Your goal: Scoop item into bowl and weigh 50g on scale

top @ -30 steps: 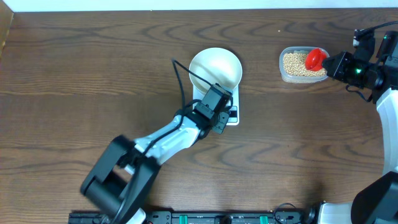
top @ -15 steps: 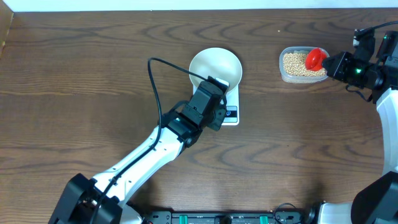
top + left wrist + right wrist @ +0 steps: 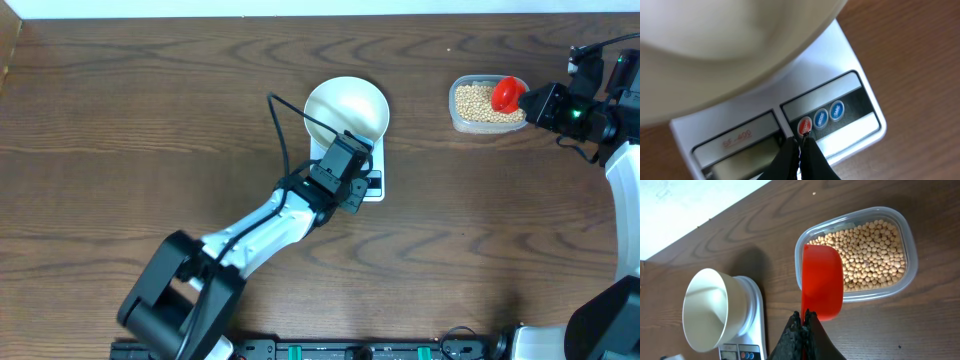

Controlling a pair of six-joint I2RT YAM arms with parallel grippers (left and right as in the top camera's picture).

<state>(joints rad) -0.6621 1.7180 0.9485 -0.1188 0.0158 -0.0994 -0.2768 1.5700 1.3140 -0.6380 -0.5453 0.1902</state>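
I see the beans (image 3: 870, 250), small, round and pale tan, filling a clear tub (image 3: 875, 294) on the bench (image 3: 120, 120), well apart from the scale (image 3: 840, 60). The white bowl (image 3: 346, 110) sits on the scale. My right end effector (image 3: 803, 317) grips a red scoop (image 3: 822, 282) over the tub's near edge. My left end effector (image 3: 800, 142) is closed on nothing, its tips at the scale's red button (image 3: 804, 126).
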